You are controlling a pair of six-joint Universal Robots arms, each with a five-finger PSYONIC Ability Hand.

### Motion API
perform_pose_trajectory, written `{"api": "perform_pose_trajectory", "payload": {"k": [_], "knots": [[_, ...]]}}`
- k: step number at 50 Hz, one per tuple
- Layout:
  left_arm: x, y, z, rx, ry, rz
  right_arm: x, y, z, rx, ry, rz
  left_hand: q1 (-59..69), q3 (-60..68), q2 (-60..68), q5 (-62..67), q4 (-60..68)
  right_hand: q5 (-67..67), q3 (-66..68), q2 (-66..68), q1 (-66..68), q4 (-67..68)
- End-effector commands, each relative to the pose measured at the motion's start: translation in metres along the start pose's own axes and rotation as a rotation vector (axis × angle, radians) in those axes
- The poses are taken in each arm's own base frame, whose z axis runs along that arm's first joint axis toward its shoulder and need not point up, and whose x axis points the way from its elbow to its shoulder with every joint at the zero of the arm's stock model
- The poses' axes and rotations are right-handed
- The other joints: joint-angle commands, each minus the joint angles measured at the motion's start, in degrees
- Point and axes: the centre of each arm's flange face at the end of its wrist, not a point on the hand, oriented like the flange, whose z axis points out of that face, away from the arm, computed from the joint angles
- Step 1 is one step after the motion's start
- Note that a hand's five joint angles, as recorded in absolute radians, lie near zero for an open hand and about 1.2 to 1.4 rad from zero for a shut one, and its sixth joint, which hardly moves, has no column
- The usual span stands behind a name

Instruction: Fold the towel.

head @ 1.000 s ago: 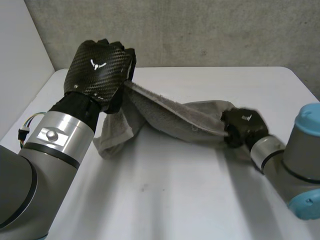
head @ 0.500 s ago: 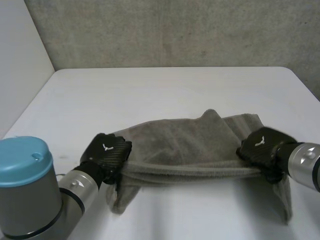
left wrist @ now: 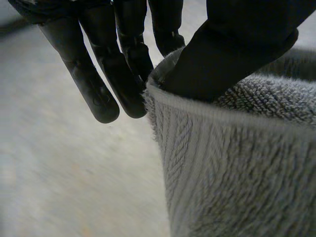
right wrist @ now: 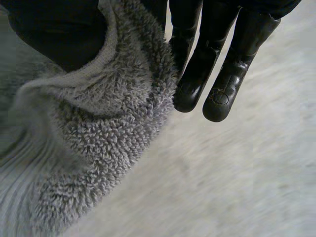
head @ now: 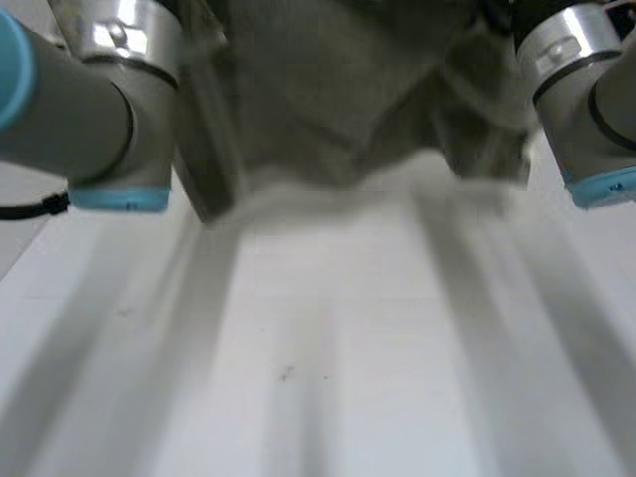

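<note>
Both hands pinch the towel. In the left wrist view, the left hand (left wrist: 237, 44) presses its thumb onto the stitched hem of the towel (left wrist: 237, 168) at a corner. It clamps the cloth against the fingers (left wrist: 96, 84) behind, and their straight, glossy black tips hang just beside the cloth's side edge. Where the fingers meet the cloth is hidden behind the hem.

In the right wrist view, the right hand (right wrist: 54, 34) bears its thumb on a bunched fold of the towel (right wrist: 94, 148), with the fingers (right wrist: 197, 79) on the other side. Their tips stick out past the pile. Whether this is a corner or an edge cannot be told from the bunching.

The cloth is grey terry with thick loops. A flat ribbed band runs below the hem on the left hand's side, and the cloth is fluffy and crumpled at the right hand.

In the head view, the towel (head: 328, 89) hangs between the left arm (head: 89, 109) and the right arm (head: 581, 89), held up above the white worktop (head: 328, 358). Its upper part is cut off at the frame edge and the whole cloth is smeared. The lower edge is uneven, with a long strip by the left arm and a lump by the right. A few dark specks (head: 286, 374) mark the worktop.
</note>
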Motion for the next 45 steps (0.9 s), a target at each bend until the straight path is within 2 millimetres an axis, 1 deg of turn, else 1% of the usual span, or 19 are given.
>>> {"api": "perform_pose_trajectory", "payload": {"k": [1, 2, 4, 5, 6, 7, 8, 10, 11, 12, 13, 14, 15, 17, 22, 25, 27, 37, 45], "knots": [[-0.023, 0.029, -0.023, -0.164, -0.015, 0.042, -0.028, 0.004, -0.024, -0.006, -0.238, 0.057, 11.33, 10.25, 10.22, 10.45, 10.25, 13.66, 12.08, 12.61, 24.38, 11.6], [-0.021, 0.041, -0.036, -0.225, 0.008, 0.044, -0.028, 0.004, -0.024, -0.006, -0.239, 0.058, 11.33, 10.25, 10.22, 10.45, 10.25, 13.66, 12.08, 12.61, 24.38, 11.6], [-0.011, 0.07, -0.077, -0.368, 0.092, 0.046, -0.054, 0.019, -0.043, -0.093, -0.394, 0.101, 11.33, 10.25, 10.22, 10.45, 10.25, 13.66, 12.08, 12.61, 24.38, 11.6], [-0.011, 0.07, -0.077, -0.368, 0.092, 0.046, -0.055, 0.019, -0.043, -0.094, -0.394, 0.101, 11.33, 10.25, 10.22, 10.45, 10.25, 13.66, 12.08, 12.61, 24.38, 11.6], [-0.005, 0.082, -0.101, -0.438, 0.142, 0.046, -0.067, 0.027, -0.054, -0.146, -0.469, 0.112, 11.33, 10.25, 10.22, 10.45, 10.25, 13.66, 12.08, 12.61, 24.38, 11.6], [-0.005, 0.082, -0.101, -0.439, 0.143, 0.046, -0.079, 0.033, -0.066, -0.196, -0.544, 0.115, 11.33, 10.25, 10.22, 10.45, 10.25, 13.66, 12.08, 12.61, 24.38, 11.6], [0.001, 0.094, -0.126, -0.509, 0.193, 0.044, -0.079, 0.033, -0.066, -0.196, -0.545, 0.115, 11.33, 10.25, 10.22, 10.45, 10.25, 13.66, 12.08, 12.61, 24.38, 11.6], [0.009, 0.112, -0.169, -0.621, 0.268, 0.034, -0.102, 0.056, -0.096, -0.316, -0.701, 0.105, 11.33, 10.25, 10.22, 10.45, 10.25, 13.66, 12.08, 12.61, 24.38, 11.6], [0.009, 0.112, -0.169, -0.621, 0.269, 0.034, -0.102, 0.056, -0.096, -0.316, -0.702, 0.104, 11.33, 10.25, 10.22, 10.45, 10.25, 13.66, 12.08, 12.61, 24.38, 11.6], [0.012, 0.12, -0.19, -0.673, 0.296, 0.028, -0.111, 0.067, -0.11, -0.369, -0.764, 0.098, 11.33, 10.25, 10.22, 10.45, 10.25, 13.66, 12.08, 12.61, 24.38, 11.6], [0.012, 0.12, -0.19, -0.673, 0.296, 0.028, -0.122, 0.074, -0.124, -0.407, -0.83, 0.089, 11.33, 10.25, 10.22, 10.45, 10.25, 9.22, 7.64, 8.17, 19.94, 7.17], [0.015, 0.128, -0.21, -0.723, 0.319, 0.025, -0.122, 0.075, -0.124, -0.407, -0.831, 0.089, 11.33, 10.25, 10.22, 10.45, 10.25, 9.18, 7.6, 8.13, 19.89, 7.12], [0.015, 0.128, -0.21, -0.724, 0.32, 0.024, -0.131, 0.081, -0.134, -0.441, -0.88, 0.096, 11.33, 10.25, 10.22, 10.45, 10.25, 6.68, 5.1, 5.63, 17.4, 4.62], [0.016, 0.134, -0.23, -0.774, 0.336, 0.027, -0.138, 0.086, -0.141, -0.468, -0.904, 0.101, 11.33, 10.25, 10.22, 10.45, 10.25, 3.12, 1.54, 2.07, 13.84, 1.07], [0.003, 0.134, -0.231, -0.789, 0.307, 0.04, -0.143, 0.092, -0.149, -0.542, -0.9, 0.204, 11.33, 10.25, 10.22, 10.45, 10.25, -15.04, -16.62, -16.09, -4.33, -17.1], [-0.002, 0.126, -0.226, -0.769, 0.29, 0.043, -0.137, 0.096, -0.15, -0.632, -0.843, 0.362, 11.33, 10.25, 10.22, 10.45, 10.25, -25.98, -27.56, -27.03, -15.26, -28.03], [-0.004, 0.124, -0.226, -0.764, 0.286, 0.044, -0.127, 0.102, -0.152, -0.718, -0.763, 0.508, 11.33, 10.25, 10.22, 10.45, 10.25, -41.21, -42.8, -42.27, -30.5, -43.27], [-0.002, 0.118, -0.231, -0.764, 0.295, 0.041, -0.097, 0.129, -0.176, -0.81, -0.512, 0.703, 11.33, 10.25, 10.22, 10.45, 10.25, -41.29, -42.87, -42.34, -30.57, -43.34], [-0.002, 0.119, -0.232, -0.767, 0.294, 0.04, -0.094, 0.151, -0.21, -0.889, -0.433, 0.729, 11.33, 10.25, 10.22, 10.45, 10.25, -41.62, -43.2, -42.67, -30.9, -43.68]]}}
